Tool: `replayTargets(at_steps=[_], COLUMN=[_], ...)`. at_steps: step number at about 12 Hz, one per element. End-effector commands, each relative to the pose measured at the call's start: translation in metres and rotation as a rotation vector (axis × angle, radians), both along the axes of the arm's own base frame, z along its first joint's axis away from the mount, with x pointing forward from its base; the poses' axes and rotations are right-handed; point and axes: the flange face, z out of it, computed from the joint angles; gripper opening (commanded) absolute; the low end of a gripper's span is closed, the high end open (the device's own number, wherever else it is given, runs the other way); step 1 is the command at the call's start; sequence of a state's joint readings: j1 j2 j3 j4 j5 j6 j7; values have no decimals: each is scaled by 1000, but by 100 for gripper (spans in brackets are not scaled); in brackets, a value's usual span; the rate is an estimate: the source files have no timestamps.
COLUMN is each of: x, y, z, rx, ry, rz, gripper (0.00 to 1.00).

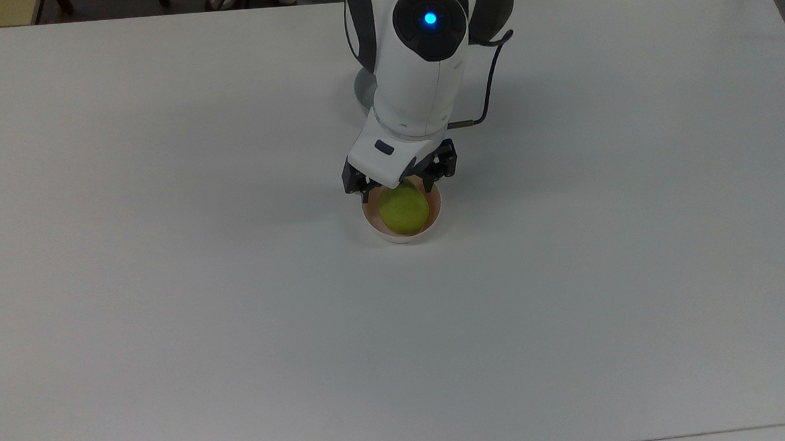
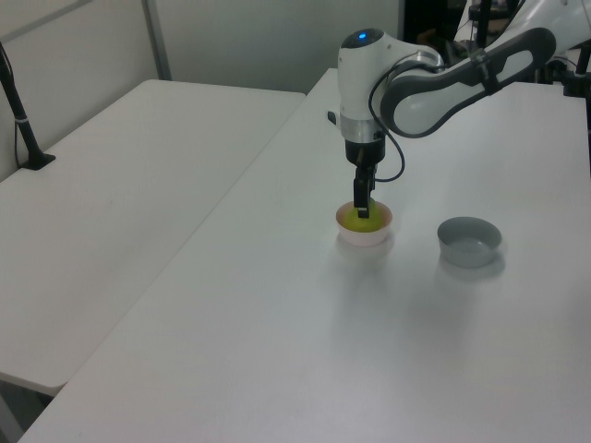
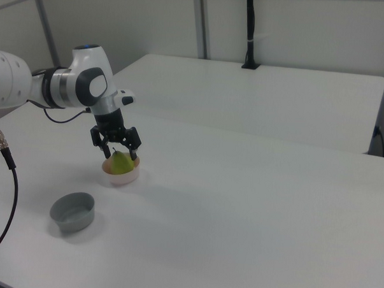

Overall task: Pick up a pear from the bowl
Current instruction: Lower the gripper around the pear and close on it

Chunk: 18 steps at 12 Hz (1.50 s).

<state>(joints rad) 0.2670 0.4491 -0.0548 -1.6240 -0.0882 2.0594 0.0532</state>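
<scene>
Pear (image 1: 404, 210) sitting in the pink bowl (image 1: 372, 222) near the top view's centre, on the white bench (image 1: 168, 293). Gripper (image 1: 395, 189) lowered over it, fingers (image 3: 135, 157) spread wide either side, not closed.

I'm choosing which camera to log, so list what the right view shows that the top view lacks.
Right view alone: the whole of the grey bowl on the near table, and a second table behind, carrying a dark pole.

Top view alone: the arm's blue light seen face-on.

Both: the open claw straddling the pear in the pink bowl.
</scene>
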Motion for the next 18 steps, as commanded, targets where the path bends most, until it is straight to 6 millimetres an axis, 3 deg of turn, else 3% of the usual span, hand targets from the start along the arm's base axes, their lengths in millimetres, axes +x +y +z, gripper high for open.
replayTargets(at_steps=[1, 7, 10, 15, 18], x=[3, -1, -4, -9, -13], y=[4, 5, 15, 11, 10], z=[-13, -19, -20, 4, 29], rx=[-12, -15, -16, -18, -15], ry=[-20, -11, -7, 1, -6], rz=[-2, 4, 19, 19, 17], gripper=[100, 64, 33, 31, 31])
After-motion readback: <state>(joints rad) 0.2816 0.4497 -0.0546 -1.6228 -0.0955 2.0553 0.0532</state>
